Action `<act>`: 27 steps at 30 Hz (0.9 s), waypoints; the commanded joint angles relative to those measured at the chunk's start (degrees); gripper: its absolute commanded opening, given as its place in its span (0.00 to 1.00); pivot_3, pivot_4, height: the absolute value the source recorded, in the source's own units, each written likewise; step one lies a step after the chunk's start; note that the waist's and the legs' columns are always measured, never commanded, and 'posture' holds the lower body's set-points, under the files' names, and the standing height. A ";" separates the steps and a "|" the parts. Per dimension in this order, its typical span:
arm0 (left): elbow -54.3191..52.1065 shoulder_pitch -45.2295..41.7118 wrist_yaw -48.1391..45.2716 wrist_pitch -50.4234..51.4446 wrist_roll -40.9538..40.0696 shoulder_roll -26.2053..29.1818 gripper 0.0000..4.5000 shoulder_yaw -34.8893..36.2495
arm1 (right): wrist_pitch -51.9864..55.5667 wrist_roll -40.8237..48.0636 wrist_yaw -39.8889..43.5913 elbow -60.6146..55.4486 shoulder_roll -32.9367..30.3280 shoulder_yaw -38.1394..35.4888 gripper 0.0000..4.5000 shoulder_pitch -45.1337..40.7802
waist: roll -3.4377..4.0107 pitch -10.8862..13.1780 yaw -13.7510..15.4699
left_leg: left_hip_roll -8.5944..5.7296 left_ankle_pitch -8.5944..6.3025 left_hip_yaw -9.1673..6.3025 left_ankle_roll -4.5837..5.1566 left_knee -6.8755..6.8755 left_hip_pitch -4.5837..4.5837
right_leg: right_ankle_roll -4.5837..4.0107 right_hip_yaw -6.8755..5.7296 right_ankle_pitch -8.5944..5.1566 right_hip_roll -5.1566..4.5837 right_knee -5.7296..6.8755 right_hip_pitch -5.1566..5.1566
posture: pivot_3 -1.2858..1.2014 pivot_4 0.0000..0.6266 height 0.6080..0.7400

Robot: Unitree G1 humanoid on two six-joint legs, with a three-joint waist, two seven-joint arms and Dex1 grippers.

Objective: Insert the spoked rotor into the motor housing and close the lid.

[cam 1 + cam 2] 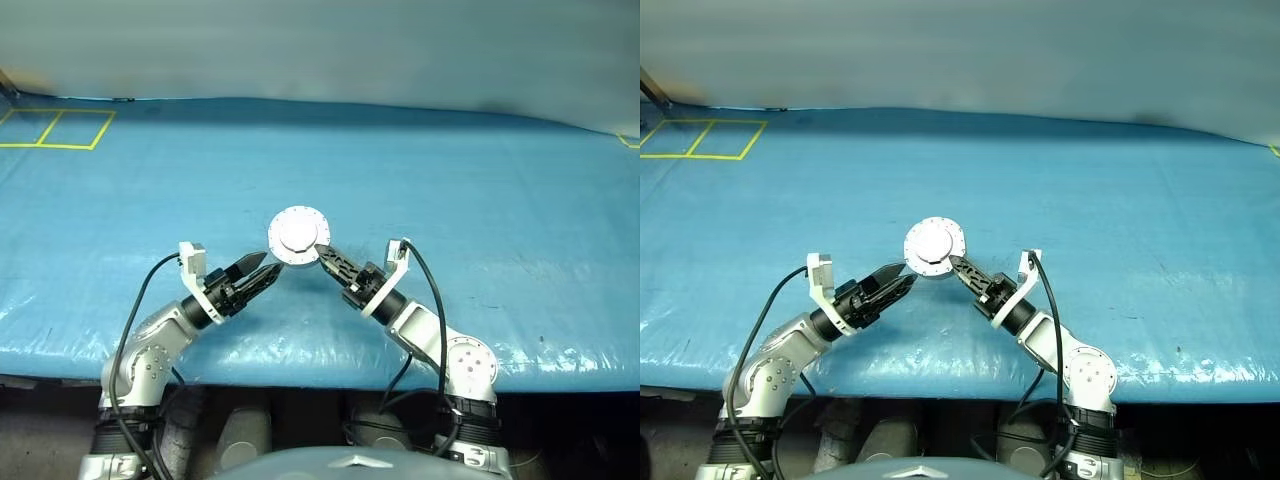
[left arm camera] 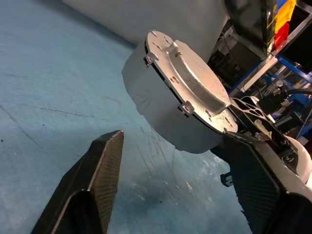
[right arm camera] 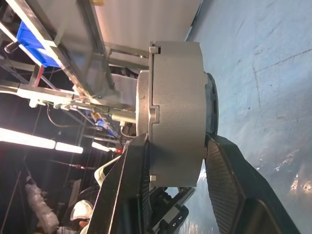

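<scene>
Holding the motor housing [image 1: 298, 236] with lid [image 2: 187, 78] shut, lifted above the table [image 1: 500, 180] near its front edge, right tool [image 1: 322, 254] clenches its flat faces; left tool [image 1: 268, 268] released alongside; set it down level.

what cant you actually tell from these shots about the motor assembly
- Inside of the motor housing: the lid covers it, so windings or a seated rotor cannot be seen in any view.
- Housing's underside: turned toward the blue table.
- Housing's lower edge in the right wrist view: hidden between the right gripper fingers clamped on it.
- Lid's latch or hinge detail: too small in the head views.
- The open left gripper hides nothing.
</scene>
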 commanded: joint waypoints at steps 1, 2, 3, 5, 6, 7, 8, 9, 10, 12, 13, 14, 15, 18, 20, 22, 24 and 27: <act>-3.24 -1.28 1.90 0.77 -3.93 -1.85 0.99 1.64 | 0.20 2.75 2.28 -3.59 -0.41 1.42 0.29 -1.17 | 0.00 0.00 0.03 | 0.00 0.00 -0.01 0.00 0.01 0.00 | 0.00 0.00 0.00 0.00 0.01 0.00 | 0.52 0.24 1.00; -3.17 -1.35 1.95 0.97 -4.54 -2.17 0.99 1.72 | 0.01 2.94 2.15 -3.55 -0.52 1.39 0.29 -1.14 | 0.00 0.00 0.01 | 0.00 0.00 -0.01 0.00 0.02 -0.01 | 0.00 0.00 0.00 0.00 0.02 0.00 | 0.52 0.24 1.00; -3.17 -1.36 2.07 1.14 -4.80 -2.42 0.99 1.54 | -0.11 3.05 2.07 -3.57 -0.73 1.36 0.29 -1.11 | 0.00 0.00 -0.01 | 0.00 0.00 -0.01 0.00 0.02 0.00 | 0.00 -0.01 0.00 0.00 0.02 0.00 | 0.52 0.24 1.00; -2.58 -1.56 2.47 1.93 -5.26 -3.08 0.99 0.90 | -0.26 3.14 1.82 -3.62 -1.04 1.29 0.29 -1.09 | 0.00 0.00 0.00 | 0.00 0.00 -0.01 0.00 0.02 0.00 | 0.00 0.00 0.00 0.01 0.04 0.00 | 0.52 0.24 1.00; -2.07 -1.72 2.77 2.19 -5.30 -3.51 0.99 0.55 | -0.26 3.14 1.71 -3.68 -1.21 1.33 0.29 -1.08 | 0.00 0.00 0.03 | 0.00 0.00 -0.01 0.00 0.03 0.00 | 0.00 0.00 0.00 0.01 0.03 0.00 | 0.52 0.24 1.00; -1.43 -2.00 2.95 2.28 -5.55 -4.11 0.99 0.49 | -0.31 3.19 1.61 -3.69 -1.25 1.36 0.29 -1.08 | 0.00 0.00 0.04 | -0.01 0.00 -0.01 0.00 0.06 -0.01 | 0.00 0.00 0.00 0.00 0.03 0.00 | 0.52 0.24 1.00; -0.64 -2.41 3.18 2.10 -5.90 -5.10 0.99 0.60 | -0.35 3.21 1.56 -3.73 -1.31 1.40 0.29 -1.07 | 0.00 0.00 0.05 | -0.01 0.00 -0.01 0.00 0.08 -0.02 | 0.00 0.00 0.00 0.00 0.03 0.01 | 0.52 0.24 1.00; 0.19 -2.94 3.85 2.46 -6.55 -6.23 0.99 0.90 | -0.37 3.25 1.51 -3.73 -1.34 1.43 0.29 -1.05 | 0.00 0.00 0.07 | -0.01 0.00 -0.01 0.00 0.12 -0.04 | 0.00 -0.01 0.00 0.01 0.04 0.01 | 0.52 0.24 1.00; 0.74 -3.37 3.90 2.85 -6.96 -7.08 0.99 0.83 | -0.41 3.23 1.38 -3.66 -1.32 1.47 0.29 -1.05 | -0.01 0.01 0.08 | -0.01 0.00 -0.01 0.00 0.16 -0.05 | 0.01 -0.01 0.00 0.01 0.06 0.01 | 0.52 0.24 1.00; 1.27 -3.96 4.16 3.80 -7.42 -8.53 0.99 0.21 | -0.51 3.14 1.13 -3.62 -1.33 1.64 0.29 -0.99 | -0.01 0.01 0.06 | -0.01 0.00 -0.04 0.00 0.30 -0.11 | 0.01 -0.04 0.01 0.02 0.09 0.02 | 0.52 0.24 1.00; 1.32 -4.09 4.17 4.32 -8.24 -9.24 0.99 0.20 | -0.57 3.05 0.96 -3.73 -1.36 1.79 0.29 -0.95 | -0.01 0.01 0.00 | -0.01 0.00 -0.04 0.00 0.34 -0.13 | 0.01 -0.04 0.01 0.02 0.10 0.02 | 0.52 0.24 1.00; 1.25 -4.12 4.33 4.70 -8.97 -9.95 0.99 0.37 | -0.61 3.08 0.81 -3.88 -1.43 1.86 0.29 -0.87 | -0.02 0.01 -0.08 | -0.01 -0.01 -0.04 0.01 0.38 -0.14 | 0.02 -0.03 0.01 0.02 0.11 0.02 | 0.52 0.24 1.00; 1.29 -4.09 5.15 5.33 -9.87 -10.63 0.99 0.88 | -0.65 3.13 0.73 -4.01 -1.50 1.90 0.29 -0.79 | -0.01 0.01 -0.12 | 0.00 -0.01 -0.04 0.02 0.42 -0.15 | 0.02 -0.03 0.01 0.04 0.11 0.02 | 0.52 0.24 1.00; 1.90 -3.72 6.80 7.64 -11.81 -11.48 0.99 1.92 | -0.80 3.15 0.31 -4.11 -1.61 1.87 0.29 -0.53 | -0.02 0.01 -0.04 | 0.00 -0.02 -0.05 0.04 0.52 -0.19 | 0.03 -0.04 0.02 0.04 0.13 0.03 | 0.52 0.24 1.00; 2.18 -3.44 8.60 9.80 -13.97 -12.18 0.99 2.87 | -0.89 2.95 0.10 -4.08 -1.63 1.97 0.29 -0.41 | -0.02 0.01 -0.02 | 0.00 -0.04 -0.06 0.06 0.61 -0.21 | 0.04 -0.05 0.02 0.04 0.17 0.05 | 0.52 0.24 1.00; 1.79 -3.05 9.83 11.57 -15.85 -12.45 0.99 3.64 | -0.96 2.91 -0.06 -4.19 -1.63 2.11 0.29 -0.39 | -0.03 0.02 -0.02 | 0.00 -0.04 -0.05 0.07 0.67 -0.21 | 0.06 -0.03 0.03 0.03 0.17 0.06 | 0.52 0.24 1.00; 1.74 -2.52 10.64 12.09 -16.12 -12.11 0.99 4.32 | -0.92 2.89 -0.14 -4.28 -1.72 2.16 0.29 -0.40 | -0.04 0.03 -0.02 | 0.00 -0.05 -0.05 0.08 0.74 -0.22 | 0.08 -0.03 0.05 0.04 0.17 0.07 | 0.52 0.24 1.00; 2.48 -2.01 11.47 11.39 -15.76 -11.19 0.99 6.00 | -0.87 2.78 -0.17 -4.18 -1.99 2.19 0.29 -0.53 | -0.03 0.03 -0.01 | 0.00 -0.05 -0.05 0.08 0.79 -0.22 | 0.09 -0.03 0.05 0.04 0.18 0.08 | 0.52 0.24 1.00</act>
